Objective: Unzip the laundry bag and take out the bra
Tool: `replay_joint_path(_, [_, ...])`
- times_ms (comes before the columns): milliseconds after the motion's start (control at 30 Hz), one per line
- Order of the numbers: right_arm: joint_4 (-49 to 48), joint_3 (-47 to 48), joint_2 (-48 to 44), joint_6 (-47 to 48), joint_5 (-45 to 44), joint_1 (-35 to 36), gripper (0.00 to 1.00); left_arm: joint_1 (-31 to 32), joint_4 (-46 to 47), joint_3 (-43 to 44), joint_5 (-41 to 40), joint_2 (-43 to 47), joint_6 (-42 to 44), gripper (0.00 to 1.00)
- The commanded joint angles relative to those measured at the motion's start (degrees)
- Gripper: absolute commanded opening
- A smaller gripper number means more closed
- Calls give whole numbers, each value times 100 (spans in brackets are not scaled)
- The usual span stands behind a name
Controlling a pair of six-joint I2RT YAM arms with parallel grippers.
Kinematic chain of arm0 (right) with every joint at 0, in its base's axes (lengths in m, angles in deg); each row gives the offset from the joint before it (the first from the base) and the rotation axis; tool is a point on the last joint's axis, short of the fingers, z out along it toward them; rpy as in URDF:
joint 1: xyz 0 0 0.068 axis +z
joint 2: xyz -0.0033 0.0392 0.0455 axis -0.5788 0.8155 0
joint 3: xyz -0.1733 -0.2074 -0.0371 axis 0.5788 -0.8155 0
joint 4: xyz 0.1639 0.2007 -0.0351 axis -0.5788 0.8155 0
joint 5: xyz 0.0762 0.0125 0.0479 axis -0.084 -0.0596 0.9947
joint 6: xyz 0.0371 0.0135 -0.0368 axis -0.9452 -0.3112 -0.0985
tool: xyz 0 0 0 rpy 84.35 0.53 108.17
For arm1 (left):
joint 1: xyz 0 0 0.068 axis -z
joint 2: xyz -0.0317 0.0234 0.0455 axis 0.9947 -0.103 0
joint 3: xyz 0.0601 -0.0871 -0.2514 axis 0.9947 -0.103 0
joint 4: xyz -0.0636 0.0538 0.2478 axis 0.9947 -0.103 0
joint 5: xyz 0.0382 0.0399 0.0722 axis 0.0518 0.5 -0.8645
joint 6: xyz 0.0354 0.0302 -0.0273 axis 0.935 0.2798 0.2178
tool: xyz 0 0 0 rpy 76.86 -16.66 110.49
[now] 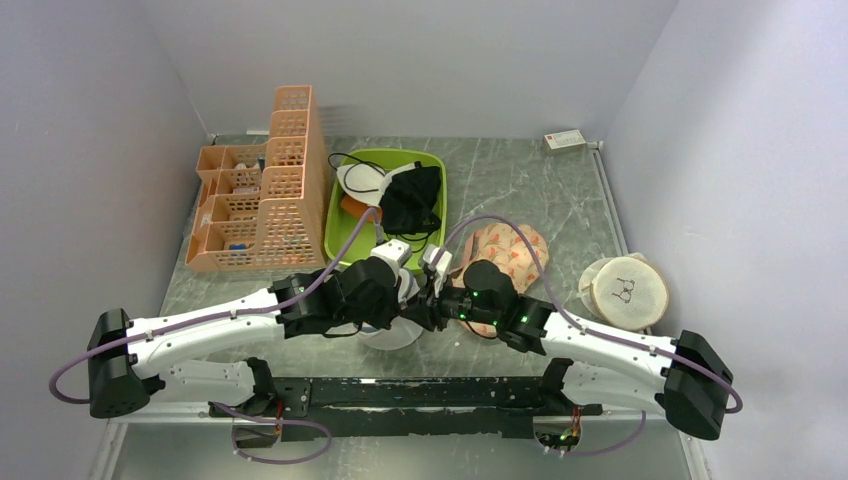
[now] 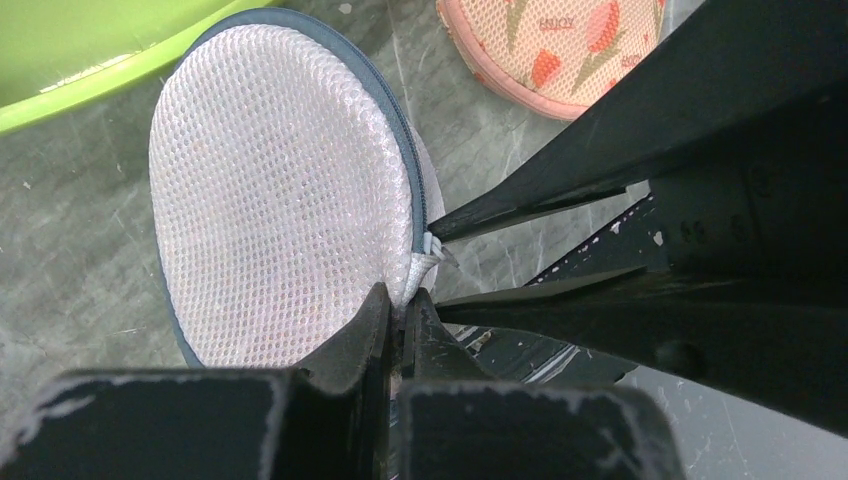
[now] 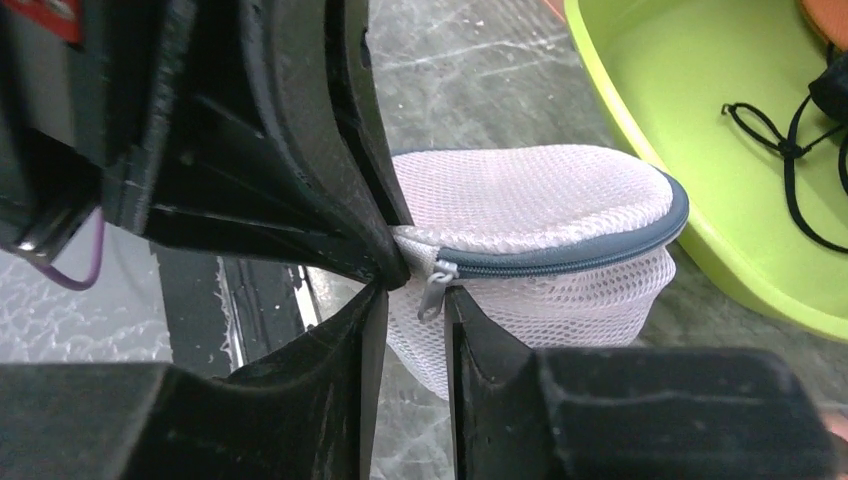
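Observation:
The laundry bag (image 2: 280,190) is a white mesh dome with a grey-blue zip round its rim, held up above the table by my left gripper; from above only a part of the laundry bag (image 1: 392,335) shows under the arms. My left gripper (image 2: 402,296) is shut on the mesh edge at the zip's end. The small grey zip pull (image 3: 432,292) hangs between the parted fingers of my right gripper (image 3: 415,296), which is open and does not clamp it. In the right wrist view the left gripper (image 3: 388,264) pinches the bag just left of the pull. The bra is hidden.
A green basin (image 1: 345,232) behind the bag holds a black garment (image 1: 412,198) and a white-cupped one. An orange plastic organiser (image 1: 265,200) stands at the back left. A peach floral pouch (image 1: 512,255) lies right of the grippers, and a cream round pouch (image 1: 625,292) further right.

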Motion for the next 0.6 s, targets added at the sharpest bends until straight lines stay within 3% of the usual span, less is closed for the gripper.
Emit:
replay_joint_path(0, [-53, 66, 119, -5, -669, 152, 26, -32, 260, -50, 226, 135, 30, 7])
replay_joint_path(267, [-394, -197, -148, -229, -1018, 168, 15, -31, 270, -46, 335, 130, 82, 7])
replay_joint_path(567, [-480, -206, -134, -81, -645, 172, 19, -32, 269, -28, 437, 28, 120, 7])
